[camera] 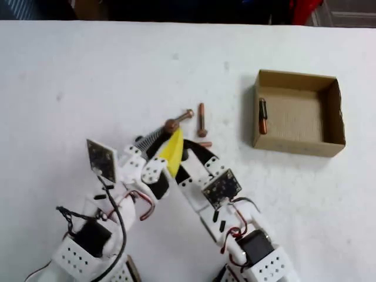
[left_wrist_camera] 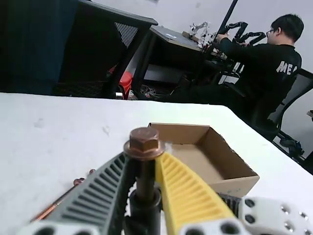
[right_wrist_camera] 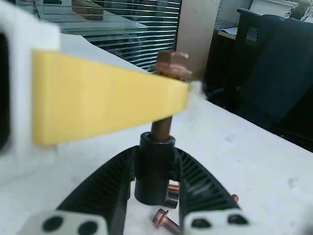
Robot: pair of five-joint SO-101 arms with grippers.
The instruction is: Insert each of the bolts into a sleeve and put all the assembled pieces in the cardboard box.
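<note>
I have the left gripper [left_wrist_camera: 143, 164] pinching a copper bolt [left_wrist_camera: 143, 141] at frame centre, its shank entering the black sleeve [right_wrist_camera: 155, 171] that the right gripper [right_wrist_camera: 155, 155] clamps. One assembled piece [camera: 262, 116] already lies in the cardboard box [camera: 296, 144] at right. Loose bolts [camera: 201, 120] just above the grippers remain.

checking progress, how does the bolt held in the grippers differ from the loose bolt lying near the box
The held bolt stands head up, clamped by the left gripper; the loose bolt lies flat on the table, untouched. The held bolt's shank enters the black sleeve in the right gripper; the loose bolt has no sleeve. Both are copper-coloured.
</note>
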